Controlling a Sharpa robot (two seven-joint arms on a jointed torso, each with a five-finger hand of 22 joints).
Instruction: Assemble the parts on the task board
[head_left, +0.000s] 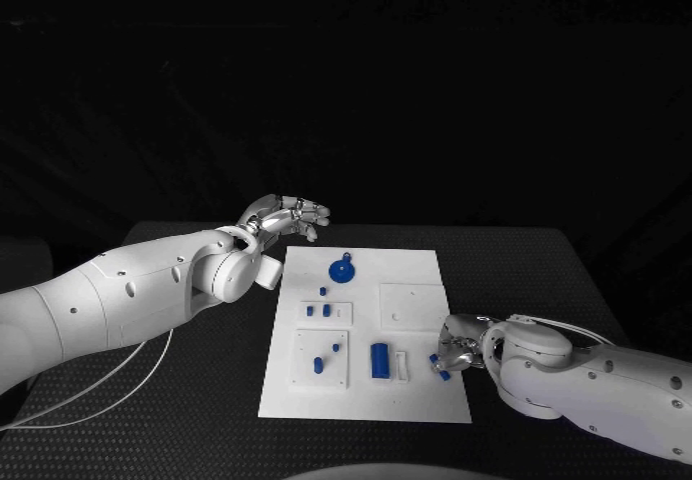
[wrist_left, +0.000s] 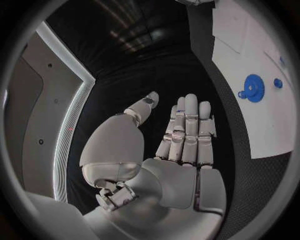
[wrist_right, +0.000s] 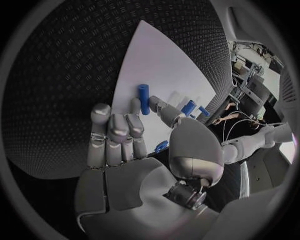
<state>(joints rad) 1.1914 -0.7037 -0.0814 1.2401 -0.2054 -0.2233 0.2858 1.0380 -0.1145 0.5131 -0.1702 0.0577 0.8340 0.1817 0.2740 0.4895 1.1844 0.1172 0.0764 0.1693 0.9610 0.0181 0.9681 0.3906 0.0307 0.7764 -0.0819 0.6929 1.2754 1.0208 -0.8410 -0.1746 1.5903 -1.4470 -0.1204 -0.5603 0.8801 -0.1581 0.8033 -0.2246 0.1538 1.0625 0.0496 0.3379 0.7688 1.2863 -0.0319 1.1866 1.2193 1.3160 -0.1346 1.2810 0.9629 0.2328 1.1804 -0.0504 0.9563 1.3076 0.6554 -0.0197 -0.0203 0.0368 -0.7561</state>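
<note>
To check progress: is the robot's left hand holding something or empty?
Empty. The left hand has straight, spread fingers with nothing in its palm, beside the white task board.

No text, label, brand, number or sign can be read anywhere.

The head camera looks forward and moderately down at the worktop (head_left: 173, 420) and the whole task board (head_left: 418, 270). Each wrist camera sits close behind its own hand, looking along the fingers (wrist_left: 187, 125); both also catch the task board.
</note>
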